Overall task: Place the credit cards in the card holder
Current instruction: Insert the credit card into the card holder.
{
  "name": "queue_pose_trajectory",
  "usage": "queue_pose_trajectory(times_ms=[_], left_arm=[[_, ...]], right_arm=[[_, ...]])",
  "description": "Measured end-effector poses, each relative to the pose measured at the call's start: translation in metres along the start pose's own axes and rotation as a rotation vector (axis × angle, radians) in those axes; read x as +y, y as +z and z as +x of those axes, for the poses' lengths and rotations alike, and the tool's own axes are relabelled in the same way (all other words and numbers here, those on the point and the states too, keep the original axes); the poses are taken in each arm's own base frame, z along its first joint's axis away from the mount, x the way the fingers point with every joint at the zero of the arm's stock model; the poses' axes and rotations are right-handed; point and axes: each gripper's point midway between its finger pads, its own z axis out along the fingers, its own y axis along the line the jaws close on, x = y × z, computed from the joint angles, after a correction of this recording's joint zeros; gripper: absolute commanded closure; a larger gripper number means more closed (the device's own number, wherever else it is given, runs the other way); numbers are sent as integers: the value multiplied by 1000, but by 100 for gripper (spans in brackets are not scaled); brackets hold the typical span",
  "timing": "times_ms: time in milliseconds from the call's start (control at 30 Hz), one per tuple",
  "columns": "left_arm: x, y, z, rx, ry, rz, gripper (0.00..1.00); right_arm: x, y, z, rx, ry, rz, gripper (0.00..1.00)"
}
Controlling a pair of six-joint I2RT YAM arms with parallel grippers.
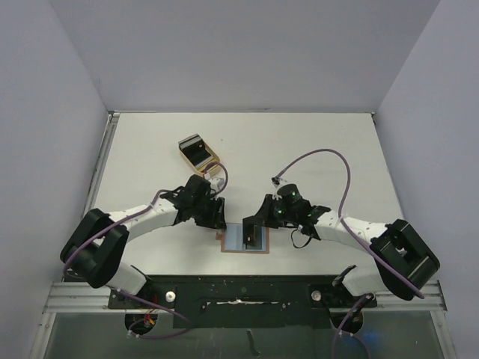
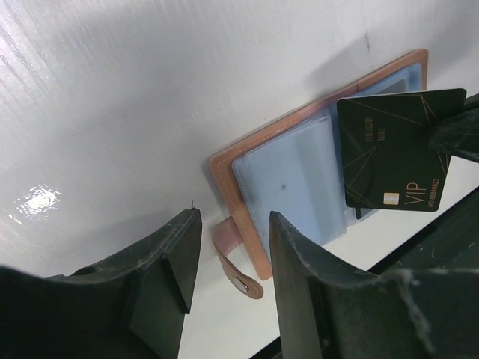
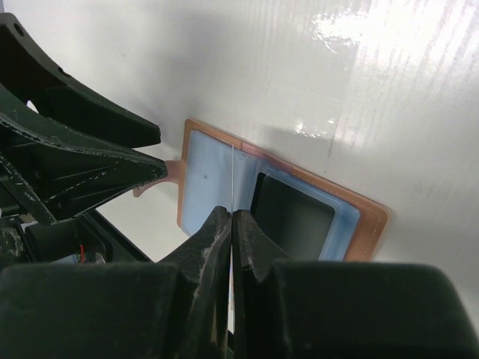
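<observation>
Finds the holder [image 1: 234, 241] open and flat on the table [image 1: 322, 149], near the front edge, between the two grippers. Shows a brown cover around a blue-grey inside with clear pockets. Has the tab [image 2: 238, 273] lying on the table off the left-hand side. Carries a dark card [image 3: 293, 217] in the pocket on the half away from the tab.

Over the holder, grasps a black card [image 2: 389, 153] with the right gripper [image 3: 231, 221], fingers clenched on one edge of it. Holds it upright on edge, gold lines and "VIP" facing the left wrist camera, lower edge down near the blue-grey lining. Cannot tell whether touching or just clear of it.

Just left of the holder, hovers with the left gripper [image 2: 235, 232] released: jaws apart, nothing between them, only tab and table in the gap. Points toward the holder, close beside its brown edge.

Farther back and left, well apart from the holder, spots a tan tray [image 1: 217, 159] on the table with more cards [image 1: 196, 152] in it, dark and grey. Loops a purple cable [image 1: 333, 161] above the white right arm.
</observation>
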Motion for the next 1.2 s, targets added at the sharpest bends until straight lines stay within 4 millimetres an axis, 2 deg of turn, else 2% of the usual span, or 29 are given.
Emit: queue_pose_trajectory(times_ms=[233, 733, 1200], left_arm=[[4, 9, 14, 32, 1, -30, 71], [5, 15, 20, 15, -51, -31, 96], [4, 15, 22, -13, -88, -19, 100]], right_arm=[[-14, 6, 11, 29, 44, 17, 100], [-15, 8, 16, 38, 99, -48, 100], [-16, 11, 21, 58, 123, -72, 100]])
